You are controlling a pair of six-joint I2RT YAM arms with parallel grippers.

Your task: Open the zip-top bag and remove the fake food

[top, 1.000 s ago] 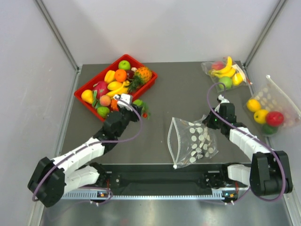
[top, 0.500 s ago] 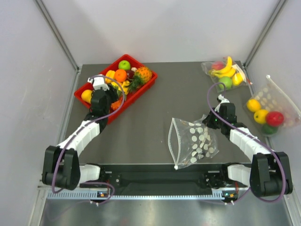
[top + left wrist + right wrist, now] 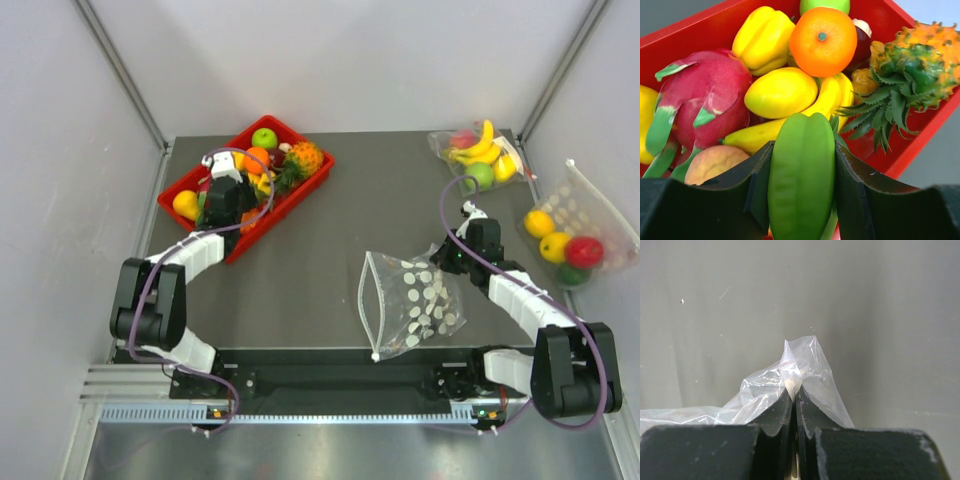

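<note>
The zip-top bag (image 3: 415,300), clear with pale round dots, lies flat on the dark table right of centre; its white zip strip (image 3: 364,300) gapes open on the left. My right gripper (image 3: 447,256) is shut on the bag's far right corner, seen as a pinched peak of clear plastic (image 3: 805,360) between its fingertips (image 3: 794,390). My left gripper (image 3: 240,190) hangs over the red bin and is shut on a green ridged fruit (image 3: 802,175). An orange (image 3: 823,41) and a pinkish peach (image 3: 712,162) lie in the bin below it.
The red bin (image 3: 285,205) at the back left holds a pineapple (image 3: 910,65), a dragon fruit (image 3: 705,100), bananas and yellow fruit. A clear banana-and-apple bag (image 3: 478,155) lies at the back right. A bigger dotted bag of fruit (image 3: 568,235) sits at the right edge.
My left arm has swung from the bin's front right edge to the back left, carrying the green fruit over the red bin. The right arm and the bag have not moved.
</note>
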